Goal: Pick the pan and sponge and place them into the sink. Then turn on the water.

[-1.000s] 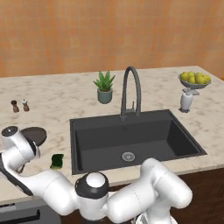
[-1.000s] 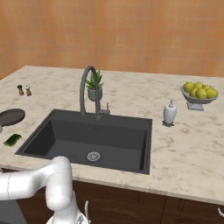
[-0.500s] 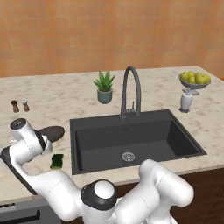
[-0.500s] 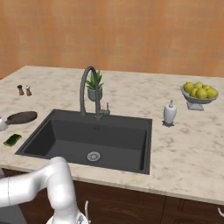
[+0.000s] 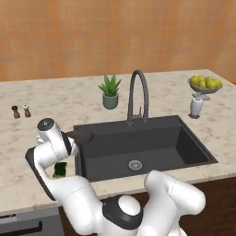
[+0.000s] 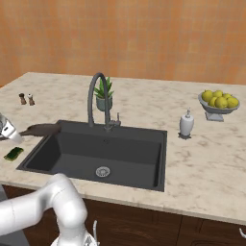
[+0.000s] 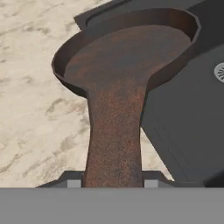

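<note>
My gripper (image 7: 113,183) is shut on the handle of the dark brown pan (image 7: 127,57). The pan hangs tilted above the counter, and its far rim reaches over the left edge of the black sink (image 7: 188,122). From the left base view the pan (image 5: 81,136) sticks out to the right of my hand, at the left rim of the sink (image 5: 184,152). The sponge (image 5: 59,170), green face up, lies on the counter below my hand, left of the basin; it is also the sponge (image 6: 13,153). The faucet (image 5: 138,92) is dry, and the water is out of view.
A potted plant (image 5: 110,92) stands behind the faucet. Salt and pepper shakers (image 5: 21,111) sit at the far left. A soap bottle (image 5: 196,106) and a bowl of lemons (image 5: 205,84) are right of the sink. The round drain (image 5: 134,164) lies on the basin floor.
My arm has carried the pan to the right, from the counter left of the sink to the sink's left rim. The sponge has stayed where it was.
</note>
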Motion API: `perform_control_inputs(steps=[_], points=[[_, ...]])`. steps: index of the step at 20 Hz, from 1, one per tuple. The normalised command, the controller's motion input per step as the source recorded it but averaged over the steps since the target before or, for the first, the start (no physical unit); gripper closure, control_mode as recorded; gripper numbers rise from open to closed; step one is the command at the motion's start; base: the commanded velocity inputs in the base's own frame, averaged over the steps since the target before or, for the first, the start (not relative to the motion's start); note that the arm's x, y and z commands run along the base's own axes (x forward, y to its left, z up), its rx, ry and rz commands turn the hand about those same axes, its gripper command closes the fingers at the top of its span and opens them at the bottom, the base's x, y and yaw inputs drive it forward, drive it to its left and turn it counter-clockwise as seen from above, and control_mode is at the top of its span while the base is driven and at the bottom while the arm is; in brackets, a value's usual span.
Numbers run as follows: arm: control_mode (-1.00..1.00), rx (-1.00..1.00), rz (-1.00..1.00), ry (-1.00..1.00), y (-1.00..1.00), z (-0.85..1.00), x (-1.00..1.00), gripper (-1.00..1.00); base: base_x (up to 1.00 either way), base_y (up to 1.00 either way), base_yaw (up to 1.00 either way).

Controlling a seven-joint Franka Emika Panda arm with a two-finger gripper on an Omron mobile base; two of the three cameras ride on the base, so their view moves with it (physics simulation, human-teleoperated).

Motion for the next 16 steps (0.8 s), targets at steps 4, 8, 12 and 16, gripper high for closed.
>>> perform_control_inputs(steps=[4,8,12,16], points=[[-1.0,0.0,-0.56,-0.03,-0.63,0.09,0.0,1.0,0.0,0.0,0.0],[-1.0,0.0,-0.62,-0.01,-0.23,0.18,0.0,1.0,0.0,0.0,0.0],[-1.0,0.02,-0.49,0.0,-0.28,0.26,0.0,1.0,0.0,0.0,0.0],[-1.0,0.08,-0.18,0.0,-0.47,0.12,0.0,1.0,0.0,0.0,0.0]])
